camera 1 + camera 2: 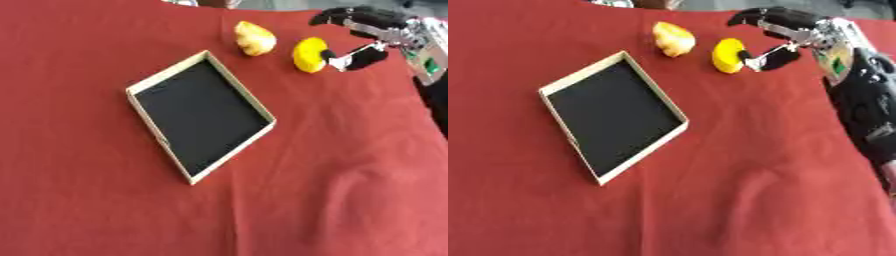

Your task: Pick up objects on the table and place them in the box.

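Note:
A bright yellow rounded object point(307, 55) lies on the red cloth near the top, right of centre. Left of it sits a paler yellow-orange lumpy object point(254, 38). A shallow tan box point(168, 71) with a black inside lies askew in the middle, with nothing in it. My right hand point(385, 31) comes in from the upper right and is open. Its thumb tip rests against the right side of the bright yellow object, and its fingers arch above and behind it without closing on it. My left hand shows in no view.
The red cloth point(332, 180) covers the whole table, with folds and bumps at the lower right. My black right forearm point(864, 100) runs down the right edge of the right eye view.

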`<act>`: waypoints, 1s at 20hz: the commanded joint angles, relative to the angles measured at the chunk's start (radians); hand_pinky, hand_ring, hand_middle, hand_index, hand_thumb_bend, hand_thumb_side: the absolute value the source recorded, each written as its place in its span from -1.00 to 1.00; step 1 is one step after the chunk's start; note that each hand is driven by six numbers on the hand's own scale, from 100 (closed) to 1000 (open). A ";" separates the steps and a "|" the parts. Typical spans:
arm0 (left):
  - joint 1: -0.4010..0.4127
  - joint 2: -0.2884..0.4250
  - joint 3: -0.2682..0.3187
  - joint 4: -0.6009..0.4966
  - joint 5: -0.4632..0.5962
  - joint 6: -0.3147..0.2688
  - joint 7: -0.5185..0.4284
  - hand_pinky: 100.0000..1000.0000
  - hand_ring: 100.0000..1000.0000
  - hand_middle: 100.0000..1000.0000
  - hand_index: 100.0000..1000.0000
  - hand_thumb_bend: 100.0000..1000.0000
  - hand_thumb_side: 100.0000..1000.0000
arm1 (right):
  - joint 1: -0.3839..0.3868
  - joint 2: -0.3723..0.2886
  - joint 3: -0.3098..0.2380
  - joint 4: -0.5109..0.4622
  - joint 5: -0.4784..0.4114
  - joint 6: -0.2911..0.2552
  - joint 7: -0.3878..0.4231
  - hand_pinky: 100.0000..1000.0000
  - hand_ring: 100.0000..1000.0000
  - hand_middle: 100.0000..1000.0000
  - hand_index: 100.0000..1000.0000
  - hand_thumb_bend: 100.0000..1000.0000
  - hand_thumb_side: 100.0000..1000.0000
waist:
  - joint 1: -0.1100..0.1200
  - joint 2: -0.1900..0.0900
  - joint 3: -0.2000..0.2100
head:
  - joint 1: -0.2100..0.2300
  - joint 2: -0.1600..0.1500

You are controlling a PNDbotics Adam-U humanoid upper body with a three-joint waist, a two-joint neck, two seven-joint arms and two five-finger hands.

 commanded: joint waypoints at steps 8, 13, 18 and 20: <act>-0.011 0.004 -0.002 -0.018 0.010 0.000 -0.012 0.67 0.36 0.58 0.77 -1.00 0.34 | -0.038 -0.006 0.019 0.033 0.111 -0.011 0.022 0.85 0.91 0.78 0.88 -1.00 -0.30 | -0.003 -0.010 0.010 | -0.009 -0.011; -0.013 0.004 -0.002 -0.018 0.009 0.001 -0.016 0.67 0.36 0.57 0.77 -1.00 0.36 | -0.046 -0.004 0.035 0.072 0.194 -0.033 -0.001 0.81 0.85 0.54 0.78 -1.00 -0.36 | -0.011 -0.006 0.015 | -0.010 -0.009; -0.015 0.003 -0.001 -0.018 0.009 0.002 -0.020 0.68 0.35 0.56 0.76 -1.00 0.36 | -0.046 -0.001 0.040 0.093 0.256 -0.040 -0.050 0.73 0.70 0.13 0.57 -1.00 -0.36 | -0.016 -0.004 0.015 | -0.009 -0.008; -0.015 0.003 -0.001 -0.018 0.010 0.002 -0.021 0.67 0.35 0.56 0.76 -1.00 0.37 | -0.045 0.001 0.039 0.095 0.268 -0.039 -0.081 0.71 0.65 0.05 0.50 -1.00 -0.36 | -0.017 -0.004 0.015 | -0.009 -0.008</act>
